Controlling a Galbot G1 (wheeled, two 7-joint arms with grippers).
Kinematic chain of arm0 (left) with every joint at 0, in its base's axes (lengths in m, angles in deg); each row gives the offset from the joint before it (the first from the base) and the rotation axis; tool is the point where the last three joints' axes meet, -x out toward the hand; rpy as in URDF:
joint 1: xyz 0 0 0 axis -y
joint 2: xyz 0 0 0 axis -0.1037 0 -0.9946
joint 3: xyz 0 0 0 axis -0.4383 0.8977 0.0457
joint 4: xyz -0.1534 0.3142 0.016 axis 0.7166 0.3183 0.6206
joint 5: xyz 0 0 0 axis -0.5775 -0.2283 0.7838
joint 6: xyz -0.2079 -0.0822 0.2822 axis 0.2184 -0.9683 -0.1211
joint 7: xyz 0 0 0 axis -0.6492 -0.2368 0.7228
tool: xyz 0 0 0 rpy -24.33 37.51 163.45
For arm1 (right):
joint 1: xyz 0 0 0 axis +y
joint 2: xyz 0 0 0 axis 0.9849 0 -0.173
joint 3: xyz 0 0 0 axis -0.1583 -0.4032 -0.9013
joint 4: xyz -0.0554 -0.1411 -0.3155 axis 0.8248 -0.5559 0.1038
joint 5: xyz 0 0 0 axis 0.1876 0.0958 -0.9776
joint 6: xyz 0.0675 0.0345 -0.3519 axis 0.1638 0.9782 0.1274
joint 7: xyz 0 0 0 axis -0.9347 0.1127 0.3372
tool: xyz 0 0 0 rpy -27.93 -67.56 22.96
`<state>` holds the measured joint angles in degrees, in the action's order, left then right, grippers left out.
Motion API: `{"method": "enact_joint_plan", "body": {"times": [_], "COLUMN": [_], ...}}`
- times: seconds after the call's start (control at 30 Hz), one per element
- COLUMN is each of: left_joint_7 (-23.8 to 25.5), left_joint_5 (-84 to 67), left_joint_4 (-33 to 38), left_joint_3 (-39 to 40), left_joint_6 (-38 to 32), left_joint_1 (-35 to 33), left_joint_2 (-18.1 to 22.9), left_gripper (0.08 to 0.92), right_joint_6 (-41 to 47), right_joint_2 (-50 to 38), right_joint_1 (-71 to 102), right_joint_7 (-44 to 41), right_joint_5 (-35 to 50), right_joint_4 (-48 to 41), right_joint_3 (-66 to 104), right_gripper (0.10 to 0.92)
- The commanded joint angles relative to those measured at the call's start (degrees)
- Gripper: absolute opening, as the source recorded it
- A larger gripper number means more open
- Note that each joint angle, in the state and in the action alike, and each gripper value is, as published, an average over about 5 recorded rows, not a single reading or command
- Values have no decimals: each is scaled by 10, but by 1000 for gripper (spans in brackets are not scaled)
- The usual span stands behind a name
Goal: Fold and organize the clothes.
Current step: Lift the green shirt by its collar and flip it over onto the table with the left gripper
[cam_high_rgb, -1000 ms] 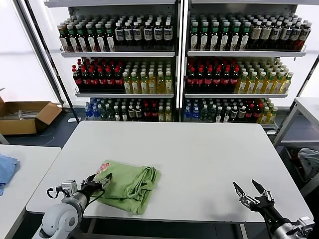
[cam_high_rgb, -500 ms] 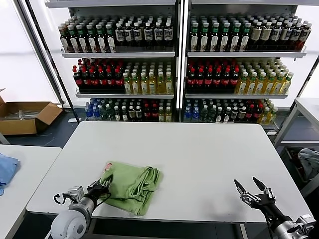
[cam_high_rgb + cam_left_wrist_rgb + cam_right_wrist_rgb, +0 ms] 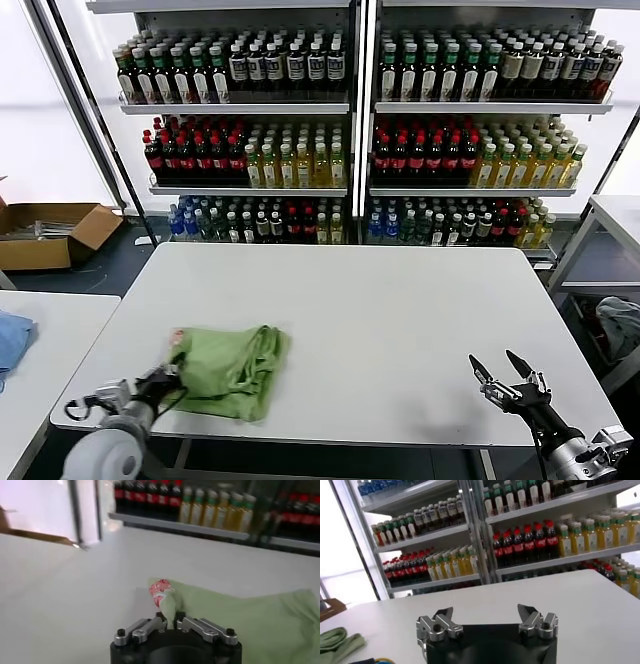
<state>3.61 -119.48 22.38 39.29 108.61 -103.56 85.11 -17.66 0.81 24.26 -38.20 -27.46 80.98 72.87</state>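
Shirt (image 3: 228, 371) dragged leftward, left claw (image 3: 166, 380) clamping edge

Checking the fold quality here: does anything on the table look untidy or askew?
Yes. The green polo shirt lies bunched and skewed at the table's front left edge, the left gripper pinching its printed corner. Right gripper hangs open, clear.

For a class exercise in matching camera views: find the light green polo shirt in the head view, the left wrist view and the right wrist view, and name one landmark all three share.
Head view: the polo shirt lies bunched on the white table, lower left, pinched by the left gripper.
Left wrist view: centre to right, just beyond the fingers, red-and-white print up.
Right wrist view: a green edge at the bottom left corner.
Shared landmark: the bottle shelves behind the table.
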Motion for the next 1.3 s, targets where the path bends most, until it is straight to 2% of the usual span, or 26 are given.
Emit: {"method": "enact_joint_plan", "body": {"times": [0.03, 0.17, 0.27, 0.4, 0.47, 0.57, 0.7, 0.83, 0.97, 1.13, 1.3], "left_joint_7": [-5, -14, -21, -29, -45, -73, -94, -99, -105, -117, -110], "left_joint_5": [-57, -64, -57, -22, -7, 25, 83, 137, 153, 143, 59], "left_joint_4": [-49, -72, -54, 24, 73, 134, 174, 165, 125, 81, 79], "left_joint_3": [-267, -294, -287, -234, -182, -75, 86, 221, 305, 342, 349], "left_joint_6": [-8, 2, 8, 12, 15, 16, 15, 18, 24, 29, 40], "left_joint_1": [-40, -18, -5, -3, 0, 8, 16, 30, 57, 95, 123], "left_joint_2": [-116, -160, -157, -110, -79, -33, 29, 82, 132, 163, 168], "left_gripper": [150, 150, 150, 150, 150, 150, 150, 150, 150, 150, 150], "right_joint_6": [-1, -3, -4, -2, -2, -2, 1, 4, 6, 8, 19], "right_joint_2": [3, 3, 3, 3, 5, 10, 17, 24, 30, 38, 40], "right_joint_1": [-4, -4, 0, 8, 11, 16, 21, 25, 34, 48, 57], "right_joint_7": [-1, -3, -3, -1, -1, -1, 0, 2, 4, 4, 7], "right_joint_5": [1, 2, 15, 33, 32, 31, 28, 24, 16, 7, -7], "right_joint_4": [-1, 2, 7, 17, 21, 29, 41, 53, 66, 81, 93], "right_joint_3": [-12, -16, -12, -5, -5, -5, -4, 0, 6, 11, 1], "right_gripper": [823, 823, 823, 823, 823, 823, 823, 823, 823, 823, 823]}}
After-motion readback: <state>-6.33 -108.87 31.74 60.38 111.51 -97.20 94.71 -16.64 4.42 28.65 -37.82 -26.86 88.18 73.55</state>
